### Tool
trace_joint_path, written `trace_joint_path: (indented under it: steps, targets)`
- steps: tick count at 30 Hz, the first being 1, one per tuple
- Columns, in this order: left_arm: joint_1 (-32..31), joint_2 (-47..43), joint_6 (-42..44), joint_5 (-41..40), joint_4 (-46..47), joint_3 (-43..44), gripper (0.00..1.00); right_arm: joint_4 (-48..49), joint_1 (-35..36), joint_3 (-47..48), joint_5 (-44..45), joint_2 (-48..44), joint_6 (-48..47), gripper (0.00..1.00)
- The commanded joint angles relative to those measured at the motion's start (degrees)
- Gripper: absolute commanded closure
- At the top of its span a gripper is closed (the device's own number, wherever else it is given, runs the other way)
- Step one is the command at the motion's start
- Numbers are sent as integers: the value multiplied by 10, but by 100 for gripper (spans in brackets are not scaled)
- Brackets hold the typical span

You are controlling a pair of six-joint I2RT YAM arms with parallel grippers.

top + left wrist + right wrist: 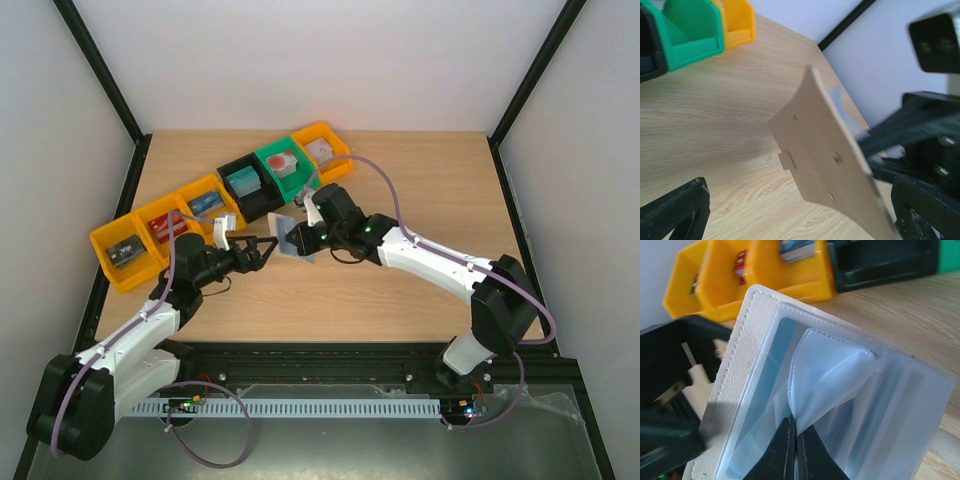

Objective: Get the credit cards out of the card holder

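The card holder (291,237) is held open and off the table between my two grippers. The left wrist view shows its beige outside (827,160). The right wrist view shows its cream edge and light blue pockets (765,390). My right gripper (797,440) is shut, pinching a translucent pale blue pocket flap (832,380) of the holder; it also shows in the top view (308,236). My left gripper (800,222) is open, with its fingers (677,210) wide apart on either side of the holder's back; in the top view (266,245) it sits just left of the holder. No credit card shows clearly in the pockets.
A row of bins runs along the back left: yellow (125,255), yellow (165,225), yellow (205,200), black (246,180), green (285,165) and yellow (322,150). Each holds a small item. Bare wooden table (420,180) lies to the right and in front.
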Motion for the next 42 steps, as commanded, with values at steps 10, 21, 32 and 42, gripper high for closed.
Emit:
trace_joint_path:
  steps: [10, 21, 32, 42]
  targets:
    - [35, -25, -29, -26, 27, -31, 62, 5, 31, 78, -85, 2, -101, 98]
    - [50, -55, -21, 69, 84, -29, 98, 17, 25, 73, -127, 5, -104, 98]
    - [51, -55, -24, 124, 128, -37, 83, 17, 24, 115, -179, 27, -104, 98]
    - [52, -69, 11, 90, 66, -24, 98, 48, 2, 63, -144, -7, -77, 95]
